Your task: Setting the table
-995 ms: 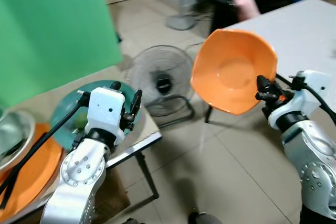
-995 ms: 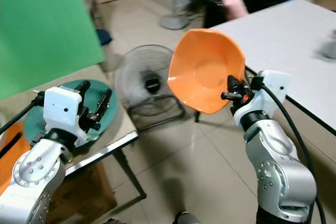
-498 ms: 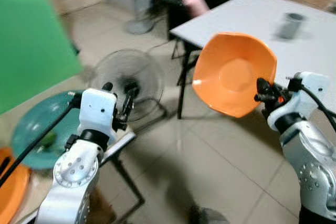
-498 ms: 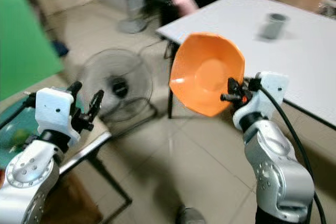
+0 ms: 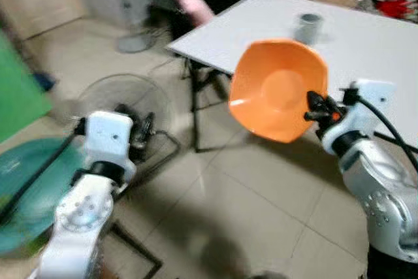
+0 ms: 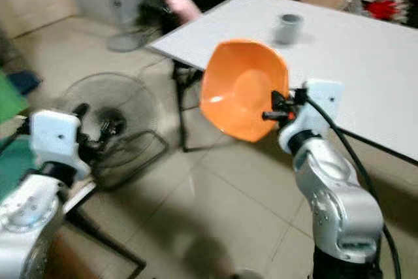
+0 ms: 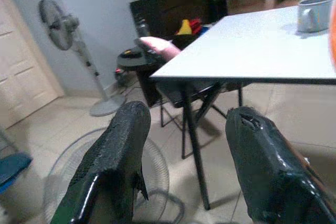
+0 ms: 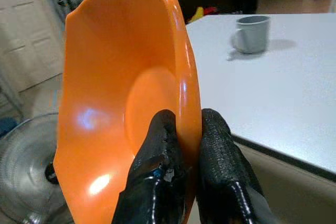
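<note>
Left eye view: the right gripper [image 5: 312, 104] has the orange plastic bowl [image 5: 277, 98] pinched by its rim, tipped up in the air just short of the white rectangular table [image 5: 366, 50], where a grey mug [image 5: 307, 28] sits. Left wrist view: left gripper [image 7: 186, 169] fingers are spread, nothing between them. Right wrist view: both black fingers [image 8: 160, 166] squeeze the bowl's edge.

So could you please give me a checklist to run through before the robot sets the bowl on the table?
1. Grip on bowl: right gripper pinches its rim between both fingers. Ok.
2. Bowl upright: it is tipped on edge, opening facing sideways. Not ok; level it first.
3. Bowl over the table: it hangs over the floor beside the table edge. Not ok.
4. Free landing spot: bare white tabletop near the edge; the grey mug stands further in. Ok.
5. Left gripper: open, holding nothing, away from the bowl. Ok.
6. Path past the floor fan: it sits to the robot's left, away from the bowl. Ok.
</note>
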`<state>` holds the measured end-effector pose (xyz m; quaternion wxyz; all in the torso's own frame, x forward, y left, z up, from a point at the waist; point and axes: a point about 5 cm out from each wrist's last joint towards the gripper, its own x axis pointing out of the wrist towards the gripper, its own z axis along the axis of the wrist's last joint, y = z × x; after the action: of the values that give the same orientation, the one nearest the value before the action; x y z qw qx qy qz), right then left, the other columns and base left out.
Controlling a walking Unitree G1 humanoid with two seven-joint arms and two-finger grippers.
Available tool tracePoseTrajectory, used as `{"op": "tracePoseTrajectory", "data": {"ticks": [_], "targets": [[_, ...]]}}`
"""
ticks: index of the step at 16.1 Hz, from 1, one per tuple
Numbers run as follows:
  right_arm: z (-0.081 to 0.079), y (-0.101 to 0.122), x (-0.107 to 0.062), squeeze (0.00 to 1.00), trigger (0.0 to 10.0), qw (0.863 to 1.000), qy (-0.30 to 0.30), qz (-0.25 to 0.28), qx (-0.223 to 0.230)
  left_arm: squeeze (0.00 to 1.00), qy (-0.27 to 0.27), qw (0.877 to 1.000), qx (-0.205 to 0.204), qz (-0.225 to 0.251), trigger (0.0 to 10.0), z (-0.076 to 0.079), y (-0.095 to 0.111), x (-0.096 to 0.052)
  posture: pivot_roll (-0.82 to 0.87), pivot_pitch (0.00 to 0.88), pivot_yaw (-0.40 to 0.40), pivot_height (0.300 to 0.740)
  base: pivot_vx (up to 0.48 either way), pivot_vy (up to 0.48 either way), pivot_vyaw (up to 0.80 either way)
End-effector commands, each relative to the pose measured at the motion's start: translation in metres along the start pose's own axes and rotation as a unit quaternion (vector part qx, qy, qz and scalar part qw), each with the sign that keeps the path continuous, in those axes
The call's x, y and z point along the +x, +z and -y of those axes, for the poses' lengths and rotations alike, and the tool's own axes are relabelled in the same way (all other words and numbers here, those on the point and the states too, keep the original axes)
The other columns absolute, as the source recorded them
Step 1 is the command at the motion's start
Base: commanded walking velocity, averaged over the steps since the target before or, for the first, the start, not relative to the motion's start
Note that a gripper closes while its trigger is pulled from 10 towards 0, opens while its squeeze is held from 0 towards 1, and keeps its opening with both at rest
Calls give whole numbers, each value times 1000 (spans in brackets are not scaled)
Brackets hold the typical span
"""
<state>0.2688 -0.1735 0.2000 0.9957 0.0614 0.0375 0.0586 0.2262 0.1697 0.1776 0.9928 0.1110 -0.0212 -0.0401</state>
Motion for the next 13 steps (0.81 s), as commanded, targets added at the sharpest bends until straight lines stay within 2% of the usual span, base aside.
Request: {"op": "tracePoseTrajectory", "data": {"ticks": [1,2,6,9,13], "targets": [[5,6,1,0,10000,1000,-13,7,-2,0,-10,1000,-4,6,10000,4,2,2,-100,10,52,740,277,0,-781],[4,5,3,0,10000,1000,-9,-2,-1,0,-10,1000,-3,6,10000,4,2,2,-100,10,52,740,281,0,-663],[4,4,13,0,10000,1000,-5,-15,20,0,-12,1000,-5,7,10000,2,2,5,-96,0,57,740,305,0,0],[-3,4,25,0,10000,999,10,-22,32,0,-15,1000,-12,6,10000,3,1,6,-93,0,56,740,322,0,0],[-7,5,30,0,10000,999,20,-26,43,0,-20,1000,-19,8,10000,1,1,8,-87,0,49,740,322,0,0]]}}
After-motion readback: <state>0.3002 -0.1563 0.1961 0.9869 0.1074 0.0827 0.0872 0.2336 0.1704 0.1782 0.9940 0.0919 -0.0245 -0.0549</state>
